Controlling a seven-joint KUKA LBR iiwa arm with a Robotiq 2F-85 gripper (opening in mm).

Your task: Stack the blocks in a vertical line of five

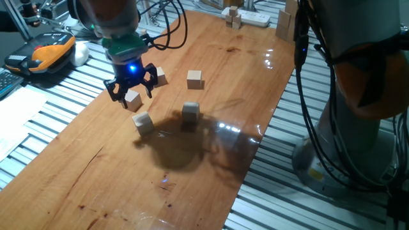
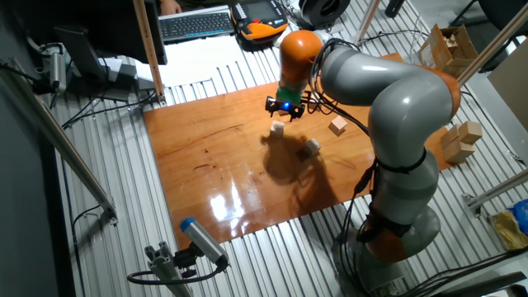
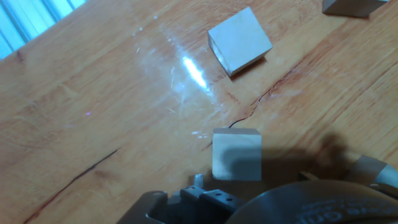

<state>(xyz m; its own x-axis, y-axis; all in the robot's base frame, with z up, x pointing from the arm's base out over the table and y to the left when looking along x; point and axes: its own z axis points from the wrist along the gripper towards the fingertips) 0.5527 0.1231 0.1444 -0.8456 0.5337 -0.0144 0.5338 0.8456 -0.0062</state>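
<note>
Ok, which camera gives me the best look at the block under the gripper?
The hand view: the block fills the lower centre, its top face plain. One fixed view shows it small, between the fingers of the gripper. In the other fixed view it shows just below the gripper.

Light-tan blocks point(image 1: 194, 79) (plain, unpatterned) on a reddish-brown wood-grain table point(image 1: 96, 179).

One fixed view sits low and near, looking along the wooden table point(image 1: 211, 96) toward the white power strip point(image 1: 249, 17). The other fixed view looks down from high and far — the robot's side. The hand view looks closely down — all share the tabletop.
</note>
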